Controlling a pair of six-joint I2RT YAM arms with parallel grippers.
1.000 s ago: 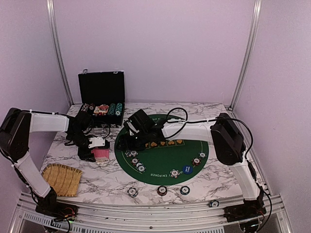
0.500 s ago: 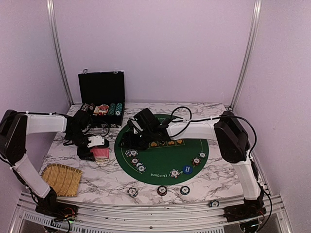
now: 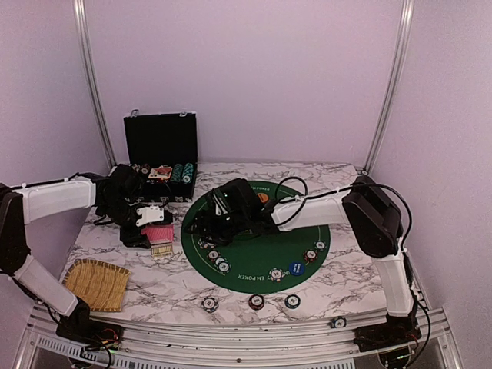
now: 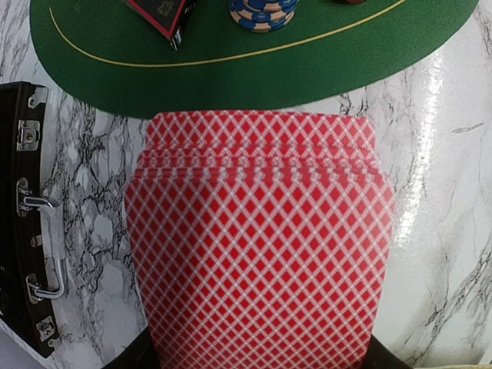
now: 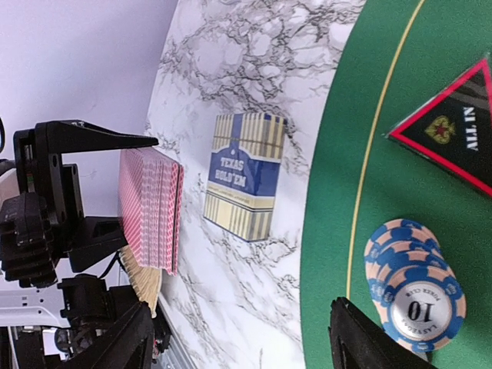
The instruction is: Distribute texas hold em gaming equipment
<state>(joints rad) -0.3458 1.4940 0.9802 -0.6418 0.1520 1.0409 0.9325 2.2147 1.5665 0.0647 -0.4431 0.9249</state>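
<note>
My left gripper [image 3: 147, 224] is shut on a deck of red-backed playing cards [image 4: 261, 238], held just above the marble left of the green felt mat [image 3: 261, 246]. In the right wrist view the same deck [image 5: 150, 207] stands on edge beside a blue-and-cream Texas Hold'em card box [image 5: 246, 177]. My right gripper [image 5: 238, 346] is open and empty over the mat's left edge, near a stack of blue poker chips [image 5: 415, 296] and a dark triangular marker [image 5: 453, 131]. More chip stacks [image 3: 221, 264], a blue button [image 3: 294, 268] and an orange button [image 3: 264, 197] lie on the mat.
The open black chip case [image 3: 161, 154] stands at the back left, its latches close to my left gripper. A woven straw mat [image 3: 96, 283] lies at the front left. Three chip stacks [image 3: 256, 301] sit on the marble in front of the mat, another [image 3: 338, 323] by the front rail.
The right arm has turned and slightly raised its open gripper over the mat's left edge. The left gripper has drawn the deck slightly back, uncovering the card box.
</note>
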